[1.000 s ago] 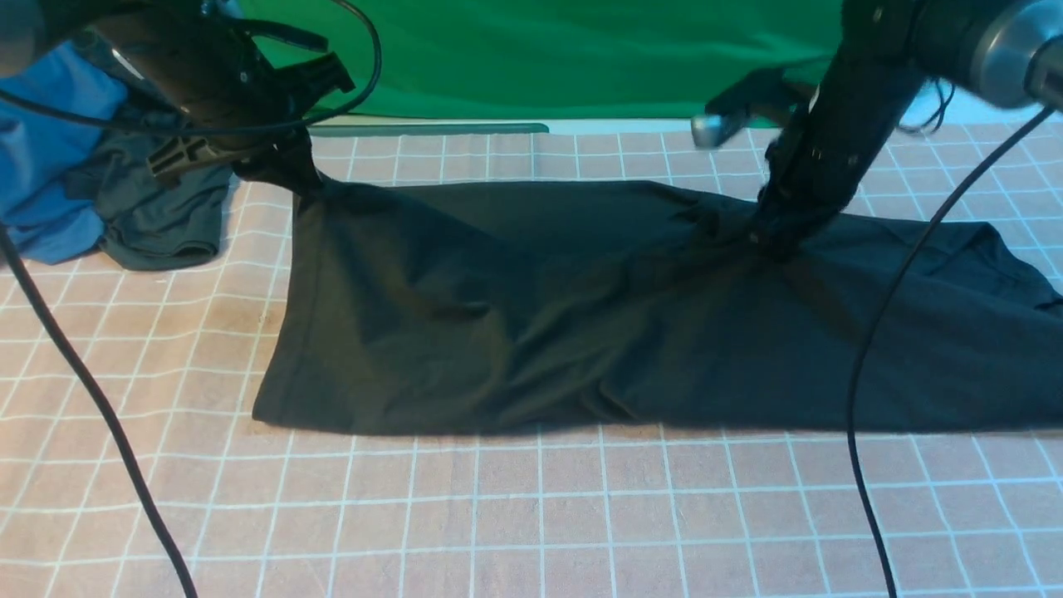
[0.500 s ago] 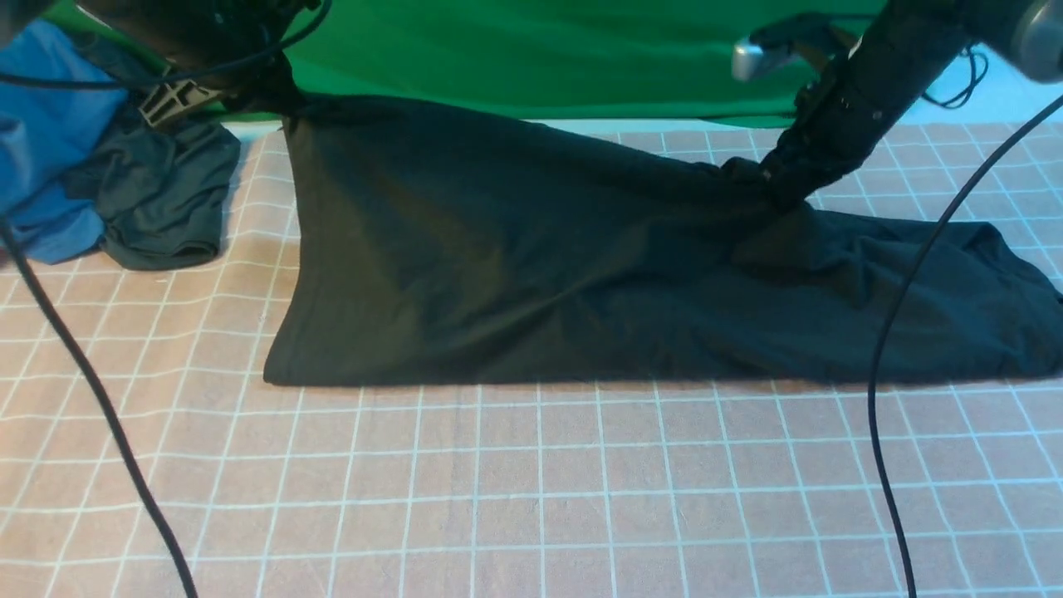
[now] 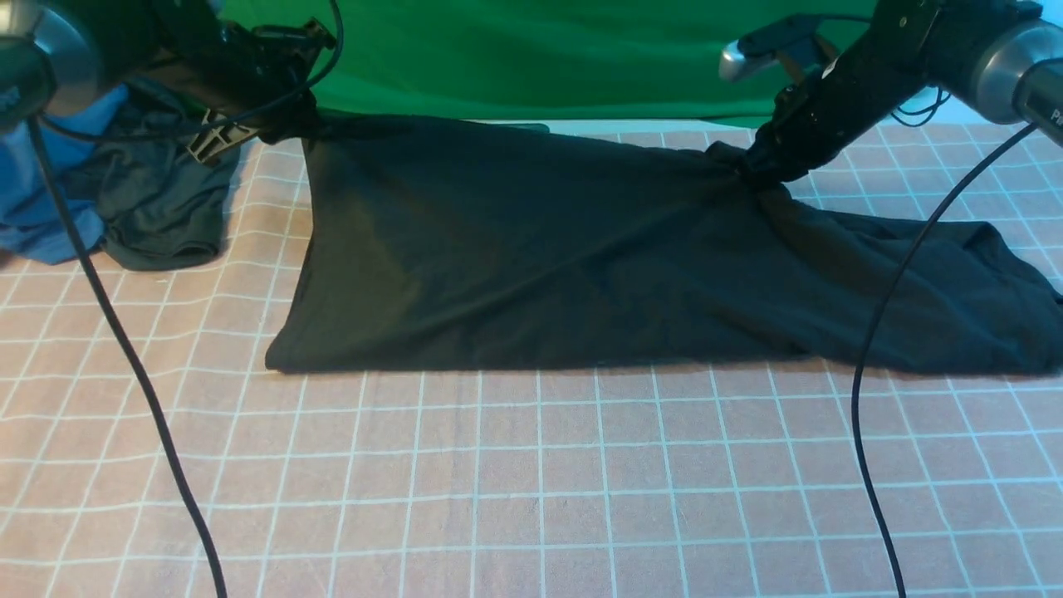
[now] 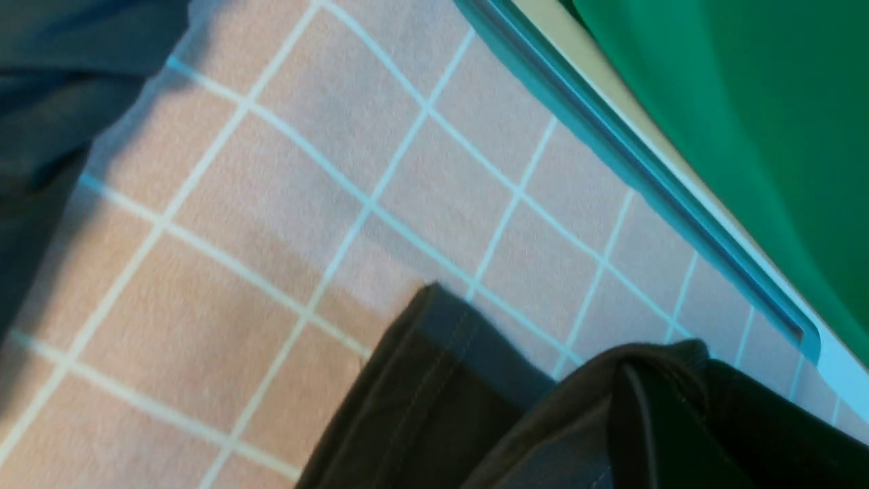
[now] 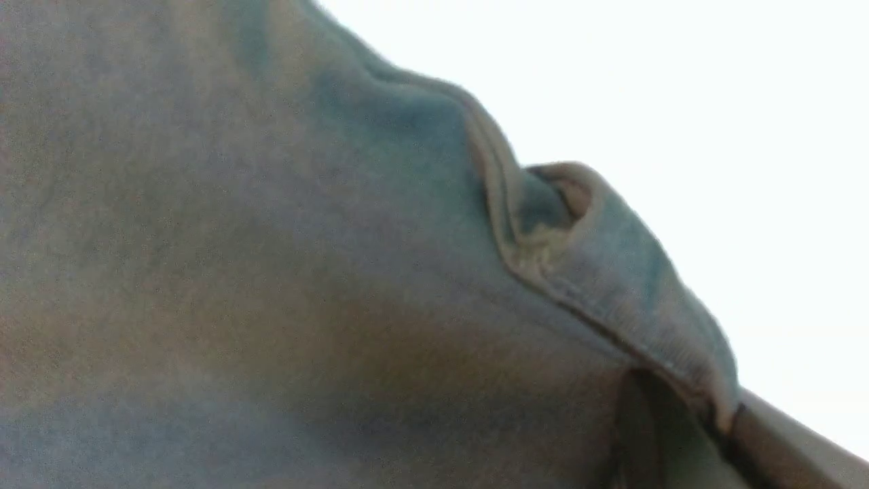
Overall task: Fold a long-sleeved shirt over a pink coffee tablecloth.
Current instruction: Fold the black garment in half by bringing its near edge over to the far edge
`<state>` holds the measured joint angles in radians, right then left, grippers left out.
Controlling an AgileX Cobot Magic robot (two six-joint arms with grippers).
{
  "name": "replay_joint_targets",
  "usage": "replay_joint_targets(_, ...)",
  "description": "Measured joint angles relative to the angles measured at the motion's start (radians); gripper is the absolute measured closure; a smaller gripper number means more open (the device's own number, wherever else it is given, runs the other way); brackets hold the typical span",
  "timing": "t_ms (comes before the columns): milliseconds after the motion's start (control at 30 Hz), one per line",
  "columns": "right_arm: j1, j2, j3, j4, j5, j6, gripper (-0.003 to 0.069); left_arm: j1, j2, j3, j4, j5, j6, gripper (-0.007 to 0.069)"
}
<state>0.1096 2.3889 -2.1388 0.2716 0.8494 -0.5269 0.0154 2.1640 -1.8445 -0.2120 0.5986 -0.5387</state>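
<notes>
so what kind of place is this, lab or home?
Likely a lab data-collection rig, not a home: a green backdrop, a gridded tablecloth, and the left arm and right arm holding up a shirt by its far edge.

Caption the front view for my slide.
The left gripper and right gripper hold the shirt by its far edge above the tablecloth; its near edge rests there.
</notes>
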Motion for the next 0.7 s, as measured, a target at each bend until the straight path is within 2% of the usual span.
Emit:
replay_joint_targets(133,0.0,0.016,0.0,0.001,-0.04,0.0,0.0588,0.001,0.023,-0.001,0.0,-0.011,0.024,0.0593)
replay_joint_targets(267,0.003,0.033,0.0,0.001,-0.075,0.0,0.0546,0.001,0.041,-0.001,0.001,-0.018,0.045,0.0589)
replay_joint_targets(367,0.003,0.035,0.0,-0.002,-0.125,0.025,0.0456,0.001,0.047,-0.001,0.003,-0.031,0.05,0.055)
replay_joint_targets(400,0.003,0.026,0.0,-0.007,-0.136,0.051,0.0379,0.003,0.047,-0.003,0.008,-0.036,0.055,0.0501)
replay_joint_targets(467,0.001,0.003,0.0,-0.036,-0.116,0.094,0.0302,0.004,0.042,-0.008,0.022,-0.022,0.064,0.0441)
replay_joint_targets(533,0.001,-0.035,-0.005,-0.093,-0.063,0.136,0.027,0.005,0.03,-0.018,0.049,0.02,0.072,0.0376)
replay_joint_targets(600,0.0,-0.08,-0.015,-0.151,0.005,0.169,0.0274,0.005,0.011,-0.025,0.071,0.06,0.085,0.034)
replay_joint_targets(667,-0.005,-0.153,-0.026,-0.228,0.121,0.197,0.034,0.005,-0.031,-0.026,0.082,0.136,0.14,0.0338)
replay_joint_targets(700,-0.005,-0.159,-0.026,-0.234,0.121,0.198,0.0351,0.005,-0.04,-0.026,0.082,0.155,0.147,0.0341)
